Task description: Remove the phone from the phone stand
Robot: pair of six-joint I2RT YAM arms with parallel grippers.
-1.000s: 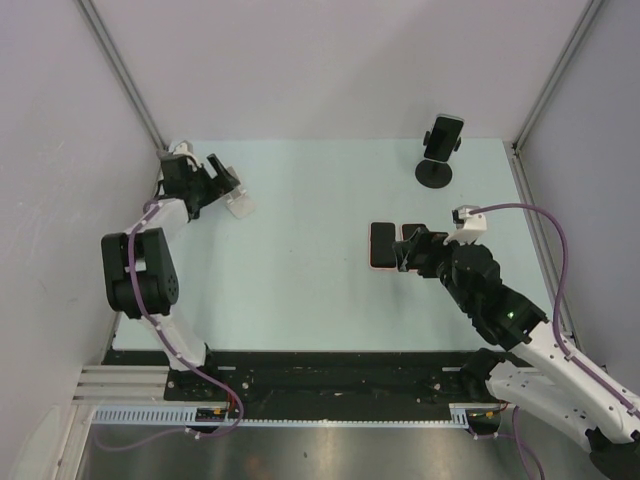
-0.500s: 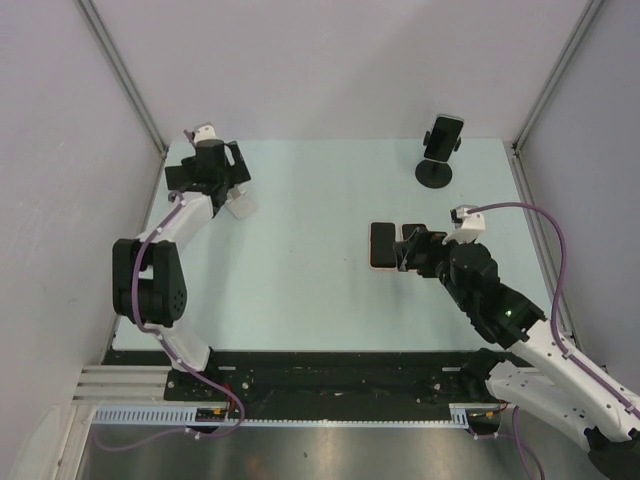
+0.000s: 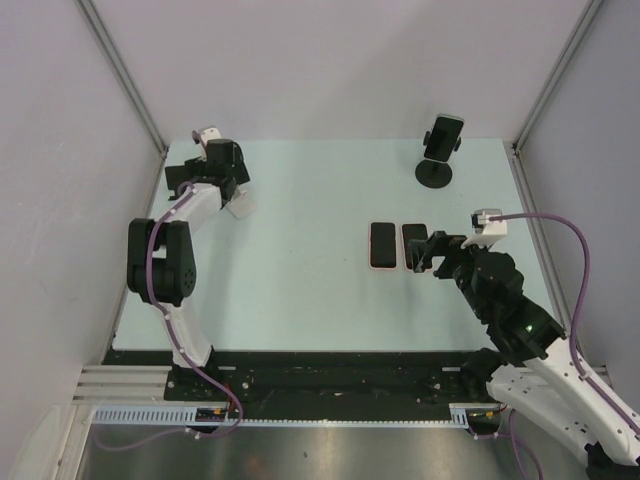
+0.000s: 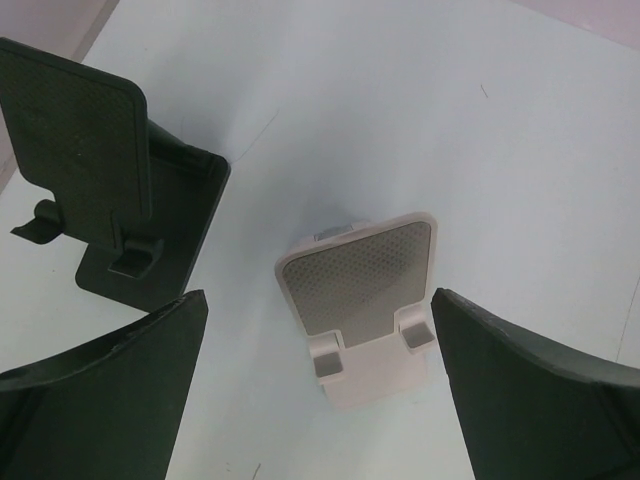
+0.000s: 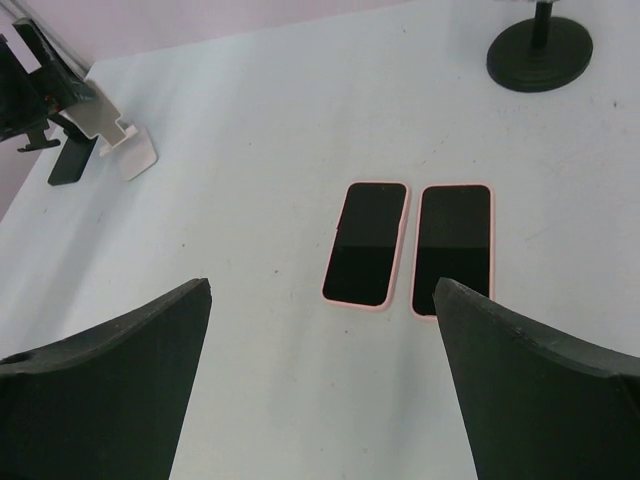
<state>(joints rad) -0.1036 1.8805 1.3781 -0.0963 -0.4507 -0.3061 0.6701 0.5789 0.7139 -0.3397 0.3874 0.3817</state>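
I can read no text, label, brand, number or sign in any view. On the table (image 3: 300, 290), the left phone (image 5: 367, 243) and the right phone (image 5: 453, 247) lie with dark, blank screens. At the far left, the white stand (image 4: 365, 290) and the black stand (image 4: 85, 150) carry only a fine dotted pad pattern. At the far right, the mounted phone (image 3: 443, 135) on the round stand (image 3: 434, 172) is too small for me to make out any marking.
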